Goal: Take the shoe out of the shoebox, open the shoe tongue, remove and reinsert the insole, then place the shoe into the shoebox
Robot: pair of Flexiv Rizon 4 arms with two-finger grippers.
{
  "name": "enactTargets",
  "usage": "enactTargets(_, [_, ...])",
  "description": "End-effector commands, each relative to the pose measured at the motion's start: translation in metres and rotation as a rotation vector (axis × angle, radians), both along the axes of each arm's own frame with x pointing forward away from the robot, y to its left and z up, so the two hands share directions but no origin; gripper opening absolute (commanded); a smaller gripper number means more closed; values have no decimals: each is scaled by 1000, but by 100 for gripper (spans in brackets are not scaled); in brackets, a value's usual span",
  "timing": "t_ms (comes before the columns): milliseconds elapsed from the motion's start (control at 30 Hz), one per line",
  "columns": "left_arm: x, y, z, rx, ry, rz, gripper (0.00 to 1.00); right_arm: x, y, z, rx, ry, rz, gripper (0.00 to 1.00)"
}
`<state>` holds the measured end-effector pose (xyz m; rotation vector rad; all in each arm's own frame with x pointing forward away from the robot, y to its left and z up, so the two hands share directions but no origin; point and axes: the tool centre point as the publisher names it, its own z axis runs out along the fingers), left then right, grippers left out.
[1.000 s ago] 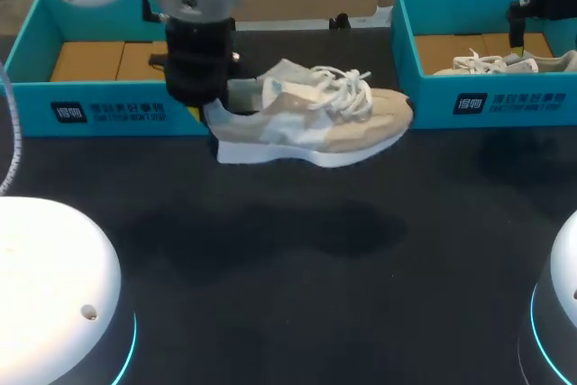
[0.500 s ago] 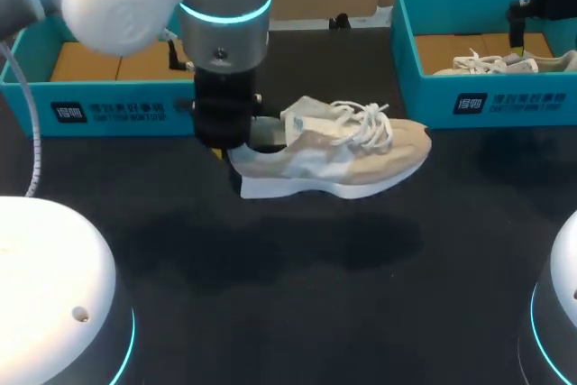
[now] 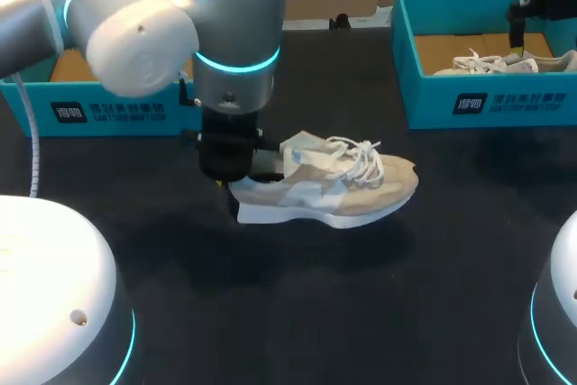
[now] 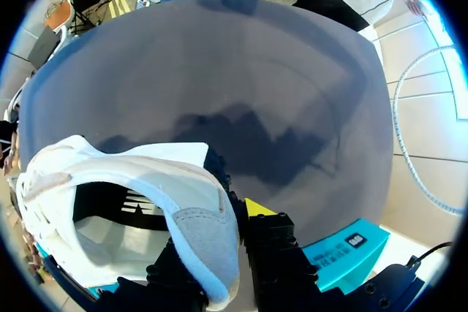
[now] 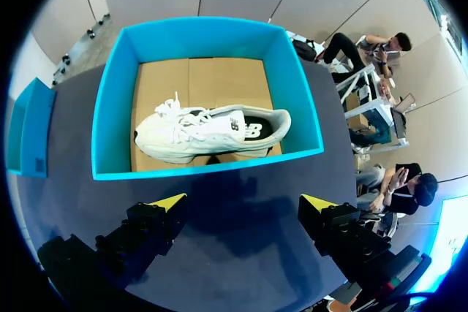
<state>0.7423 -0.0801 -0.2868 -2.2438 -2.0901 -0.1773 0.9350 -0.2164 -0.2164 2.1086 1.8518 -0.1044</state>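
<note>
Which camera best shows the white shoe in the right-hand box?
The right wrist view: the white shoe lies whole inside the box. The head view shows only its laces and top over the box wall; the left wrist view misses it.

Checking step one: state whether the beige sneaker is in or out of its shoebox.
Out: left claw holds the beige sneaker by its heel over the table.

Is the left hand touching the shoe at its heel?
Touching. In the left wrist view the left hand clamps the heel collar of the shoe from both sides.
</note>
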Motion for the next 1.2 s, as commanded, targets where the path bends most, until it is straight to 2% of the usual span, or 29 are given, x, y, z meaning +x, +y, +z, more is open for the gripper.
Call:
enactTargets(33, [1,-3,-24,-9,-12,-4,0,0,0,0,-1,0,0,100])
enactTargets(167, [3,-6,-45,-1,-8,-19,0,0,0,0,-1,0,0,100])
enactTargets(400, [6,-5,-65,25,-40,20,0,0,0,0,-1,0,0,100])
enactTargets(867, [11,-3,-90,49,-59,124,0,0,0,0,-1,0,0,100])
enactTargets(1133, [11,-4,-103,57,-31,106,0,0,0,0,-1,0,0,100])
enactTargets(1167, [11,-4,-104,55,-31,103,13,0,0,0,-1,0,0,100])
enactTargets(1200, [11,-4,-105,52,-23,95,19,0,0,0,-1,0,0,100])
